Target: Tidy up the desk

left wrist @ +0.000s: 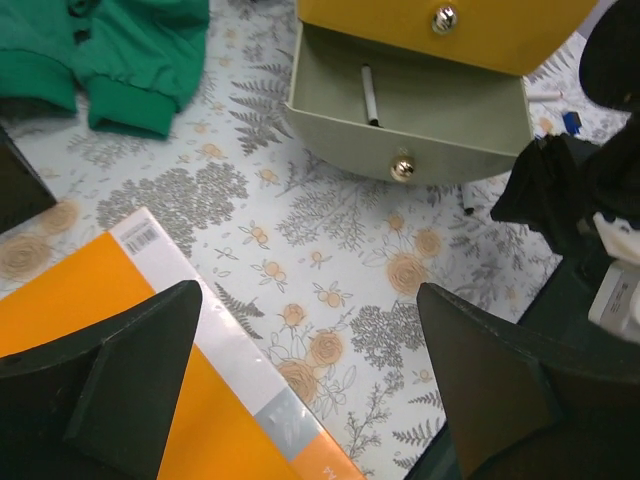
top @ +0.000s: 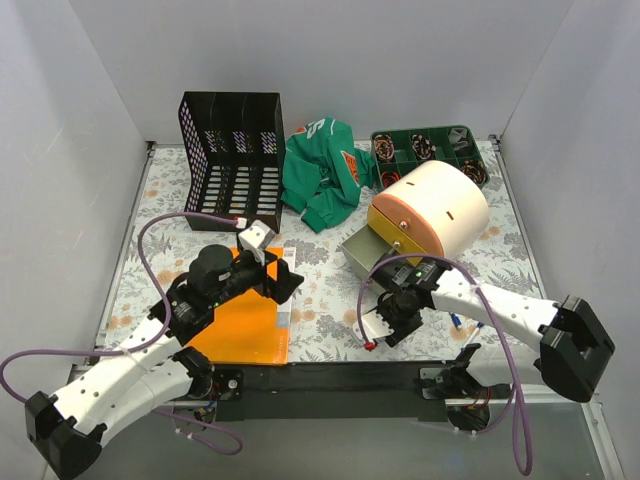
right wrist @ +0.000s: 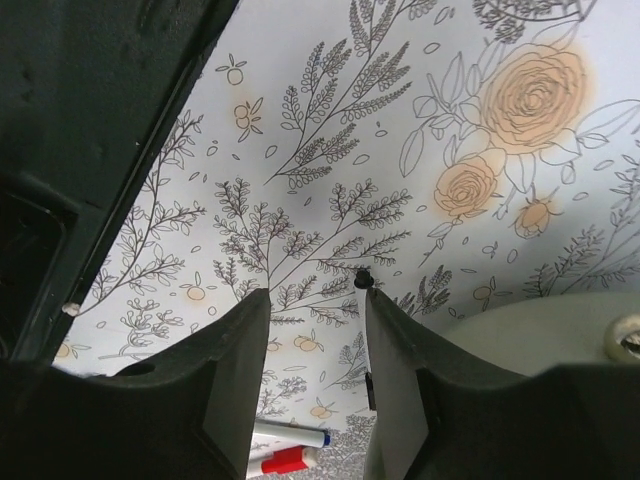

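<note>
The desk (top: 325, 290) has a white cover with grey ferns and orange flowers. An orange book (top: 245, 315) lies at its front left. My left gripper (top: 283, 278) hovers open over the book's right edge (left wrist: 200, 330), jaws wide apart and empty (left wrist: 308, 310). My right gripper (top: 385, 322) is low over the front centre, open and empty (right wrist: 315, 315). A thin pen (right wrist: 362, 300) lies on the desk along the inner side of its right finger. A blue-capped marker (right wrist: 295, 437) and a red-capped marker (right wrist: 285, 462) lie to the right of the jaws.
A black file rack (top: 232, 160) stands at the back left. A green garment (top: 322, 172) lies beside it and a green compartment tray (top: 425, 152) is at the back right. A cream and orange drawer unit (top: 432, 208) has its lower drawer (left wrist: 400, 120) open with a pen (left wrist: 369, 95) inside.
</note>
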`<act>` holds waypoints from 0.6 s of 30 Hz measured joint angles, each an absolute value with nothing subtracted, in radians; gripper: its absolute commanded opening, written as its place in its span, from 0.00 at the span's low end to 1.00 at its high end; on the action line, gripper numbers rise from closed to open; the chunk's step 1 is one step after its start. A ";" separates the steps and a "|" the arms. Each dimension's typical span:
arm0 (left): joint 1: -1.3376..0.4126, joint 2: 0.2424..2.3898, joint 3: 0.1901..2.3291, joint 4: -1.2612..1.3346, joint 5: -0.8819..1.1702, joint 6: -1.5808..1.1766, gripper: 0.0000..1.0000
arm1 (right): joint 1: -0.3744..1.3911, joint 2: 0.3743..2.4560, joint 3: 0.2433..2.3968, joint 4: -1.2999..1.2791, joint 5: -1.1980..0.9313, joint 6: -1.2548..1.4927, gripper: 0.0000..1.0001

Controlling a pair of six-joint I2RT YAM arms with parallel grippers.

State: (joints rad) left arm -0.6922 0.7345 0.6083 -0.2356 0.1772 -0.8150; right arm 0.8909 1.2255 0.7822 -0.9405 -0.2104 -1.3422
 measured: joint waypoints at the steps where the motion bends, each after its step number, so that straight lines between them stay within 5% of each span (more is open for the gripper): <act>1: -0.692 0.720 0.608 -0.235 0.156 -0.815 0.91 | 0.908 1.242 0.783 -0.935 -0.190 -1.336 0.53; 18: -0.692 0.701 0.608 -0.236 0.068 -0.809 0.91 | 1.013 1.393 0.754 -0.784 0.111 -1.259 0.53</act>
State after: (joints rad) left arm -0.6922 0.7013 0.6083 -0.2356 0.0677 -0.8085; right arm 1.0134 1.3926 0.7544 -0.7837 0.1112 -1.2591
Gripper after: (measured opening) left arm 0.910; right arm 0.535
